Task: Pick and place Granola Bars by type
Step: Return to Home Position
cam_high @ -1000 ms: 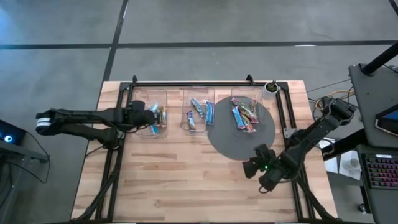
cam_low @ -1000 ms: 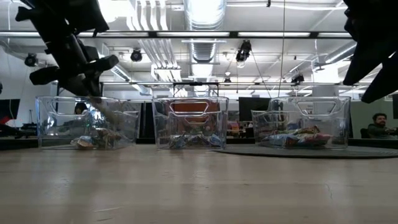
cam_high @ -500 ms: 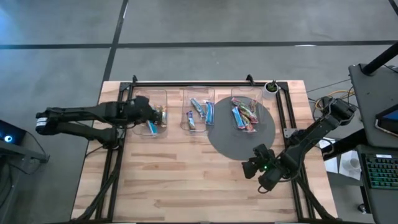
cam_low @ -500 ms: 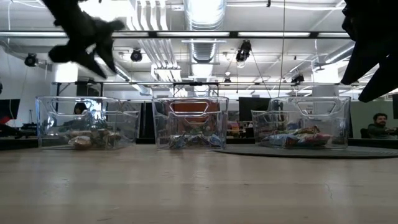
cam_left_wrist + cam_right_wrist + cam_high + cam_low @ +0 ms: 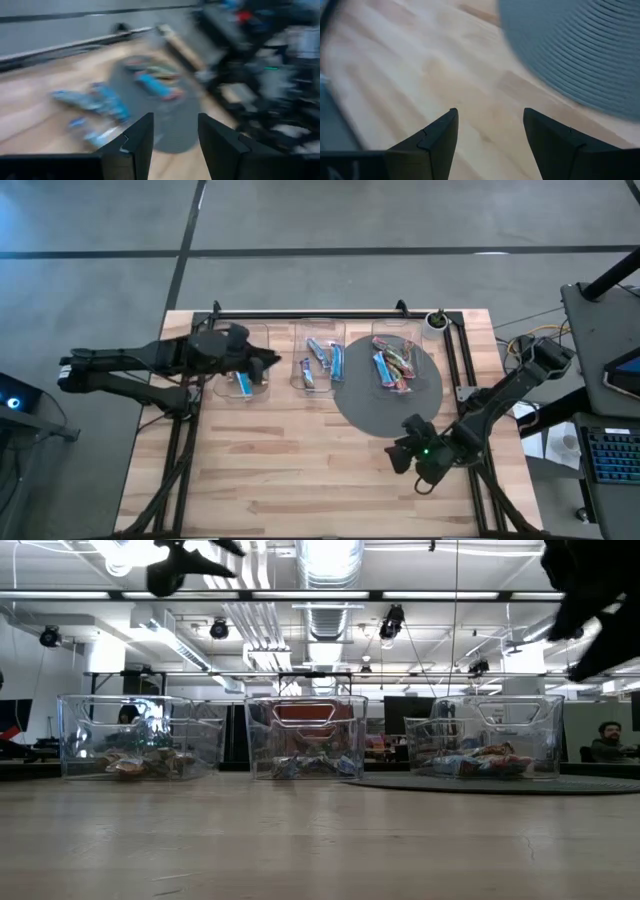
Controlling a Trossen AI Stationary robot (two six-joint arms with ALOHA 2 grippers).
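Observation:
Three clear bins stand in a row at the far side of the table. The left bin (image 5: 243, 360) holds tan bars and one blue bar (image 5: 243, 383). In the middle bin (image 5: 320, 358) lie blue bars (image 5: 322, 356). The right bin (image 5: 395, 360) holds blue, red and green bars (image 5: 393, 366) mixed. My left gripper (image 5: 268, 362) (image 5: 175, 119) hangs open and empty, high above the gap between the left and middle bins. My right gripper (image 5: 396, 456) (image 5: 490, 113) is open and empty above bare wood, near the grey mat's near edge.
The right bin stands on a round grey mat (image 5: 360, 405). A black rail frame (image 5: 330, 313) runs along the far edge and down both sides. A small white pot with a green plant sits at the far right corner. Bare wood (image 5: 290, 460) fills the near half.
My left gripper has risen out of the left bin to well above its rim, and has swung toward the table's right, from over that bin to its right edge. The right gripper has crept slightly toward the table's left and near edge.

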